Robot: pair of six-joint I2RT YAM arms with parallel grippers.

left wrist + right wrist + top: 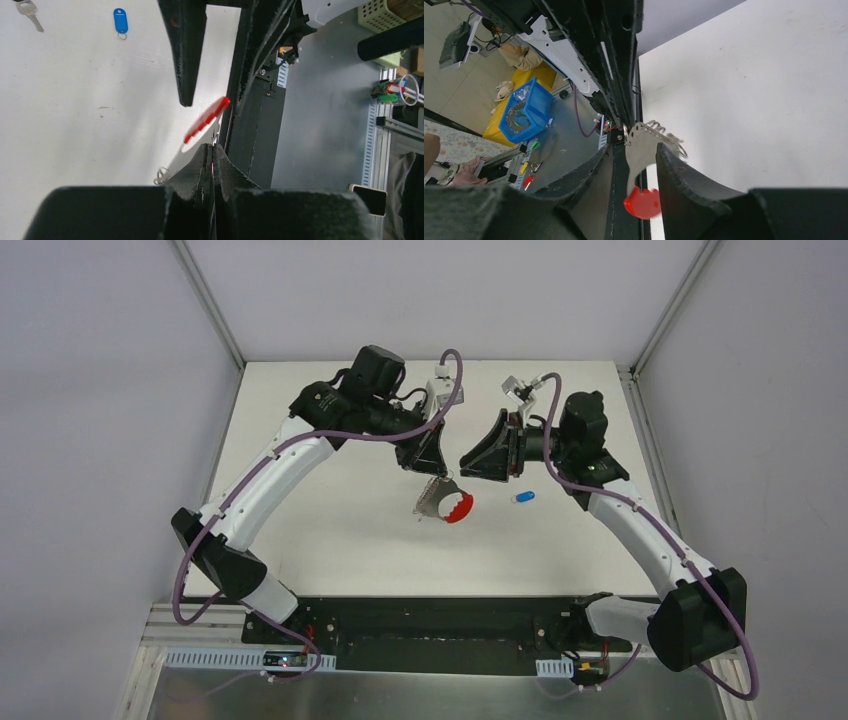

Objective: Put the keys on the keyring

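Observation:
My left gripper (438, 477) is shut on the keyring (447, 503) and holds it above the table. It pinches a small ring at the edge of the thin silvery plate; the red band (207, 119) and other small rings (161, 175) stick out past the closed jaws. My right gripper (468, 462) is open. Its fingers (689, 180) stand either side of the hanging keyring (639, 145), not touching it. The blue key (523, 497) tag lies on the table to the right and also shows in the left wrist view (120, 20). The silver key (27, 9) lies beyond it, hidden in the top view.
The white table (330, 520) is walled at the back and sides. A black base strip (430, 625) runs along its near edge. Off the table, a blue bin (521, 110) and clutter sit on the floor.

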